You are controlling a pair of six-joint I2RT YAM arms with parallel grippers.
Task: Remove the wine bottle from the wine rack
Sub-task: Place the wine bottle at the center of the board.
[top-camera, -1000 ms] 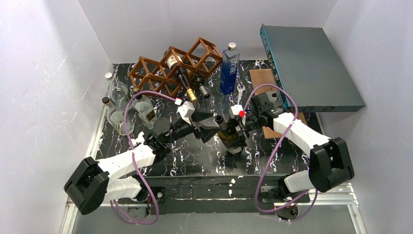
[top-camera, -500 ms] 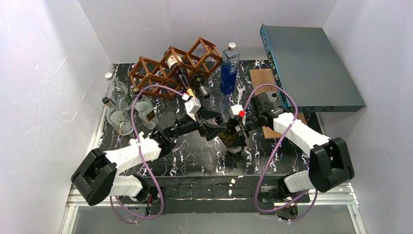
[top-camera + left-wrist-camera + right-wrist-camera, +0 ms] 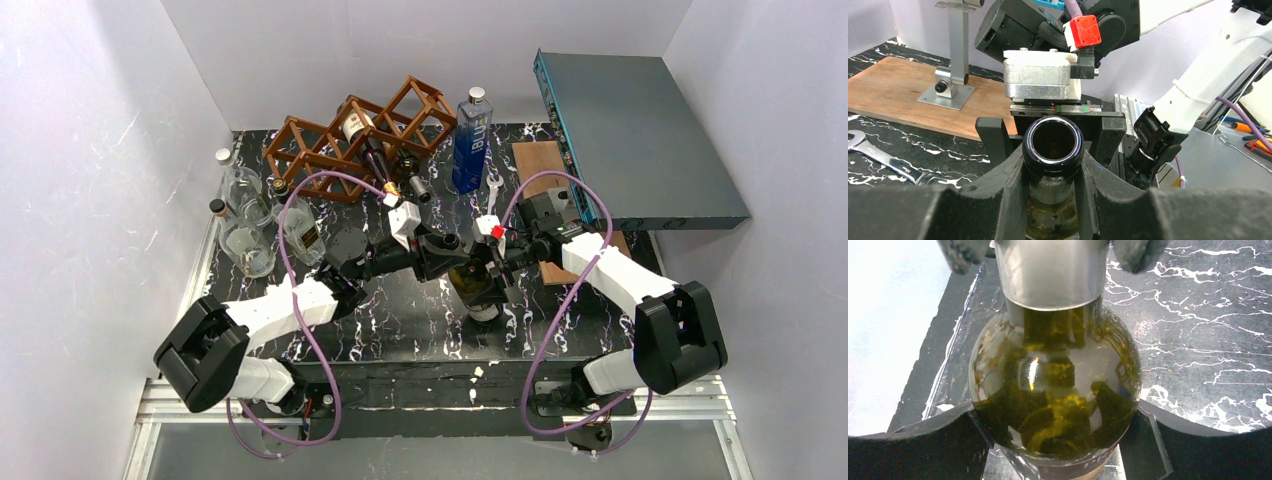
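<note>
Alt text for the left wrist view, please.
The left hand is shut on the neck of an open wine bottle, mouth toward the camera. Behind left: a wooden board with a metal bracket, and a wrench.

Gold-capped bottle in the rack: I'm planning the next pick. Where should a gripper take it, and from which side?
Probably the neck, just behind the gold cap, coming from the near side. The bottle lies tilted in the wine rack with its neck poking out on that side; the lattice encloses its body.
</note>
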